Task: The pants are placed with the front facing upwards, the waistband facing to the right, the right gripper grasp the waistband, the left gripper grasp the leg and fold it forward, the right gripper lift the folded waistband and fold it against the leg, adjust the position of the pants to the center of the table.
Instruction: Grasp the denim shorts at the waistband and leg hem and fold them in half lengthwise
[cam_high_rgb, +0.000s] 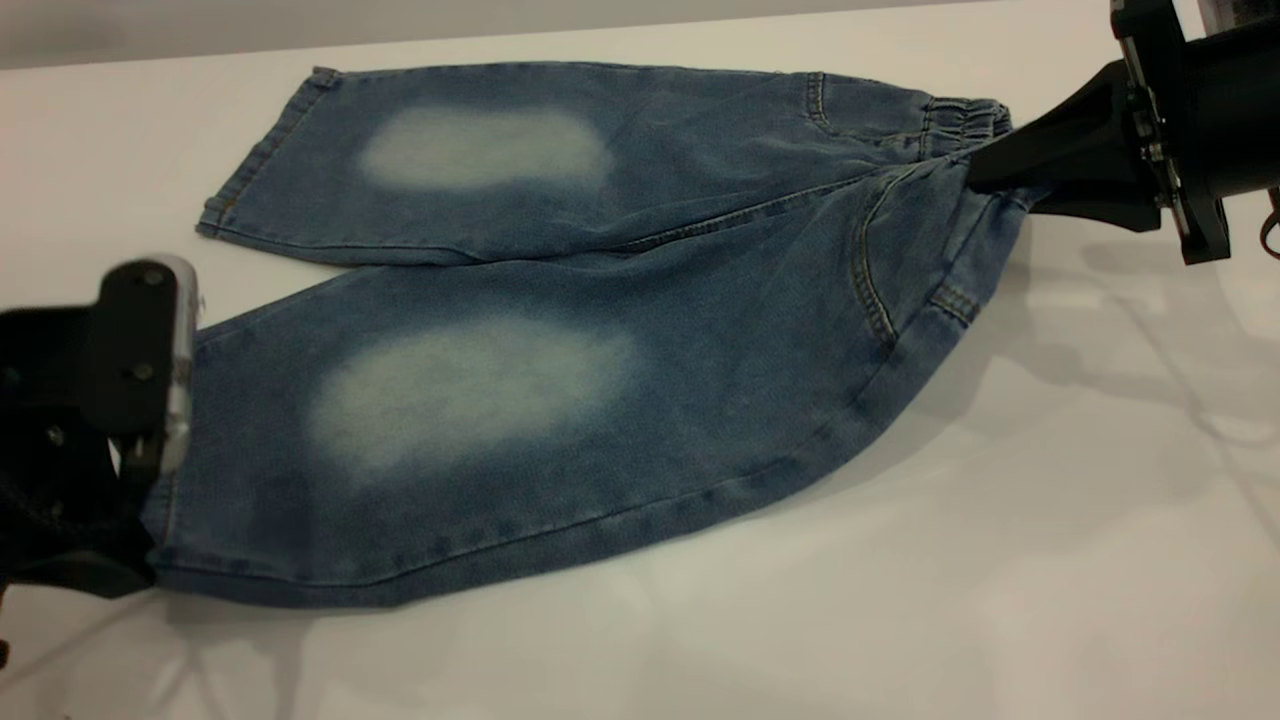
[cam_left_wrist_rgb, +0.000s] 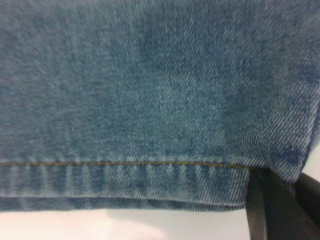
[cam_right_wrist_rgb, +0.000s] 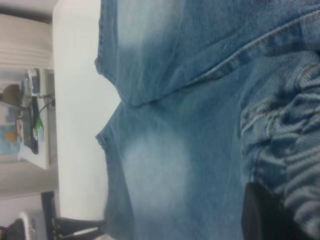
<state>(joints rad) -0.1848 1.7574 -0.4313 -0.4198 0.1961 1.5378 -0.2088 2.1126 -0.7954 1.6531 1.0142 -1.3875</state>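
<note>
Denim pants (cam_high_rgb: 560, 330) lie flat on the bench (cam_high_rgb: 1000, 560), right gripper (cam_high_rgb: 985, 172) clamped on the waistband (cam_high_rgb: 965, 120), left gripper (cam_high_rgb: 150, 540) clamped on the leg hem, which might slip.

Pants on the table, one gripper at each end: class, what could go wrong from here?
1. The left gripper sits at the very corner of the near leg's hem; that thin hold may slip during the fold.
2. The right gripper pinches the bunched waistband, so layers could pull free unevenly.
3. The pants lie splayed on the table, so the legs may fold misaligned.
</note>
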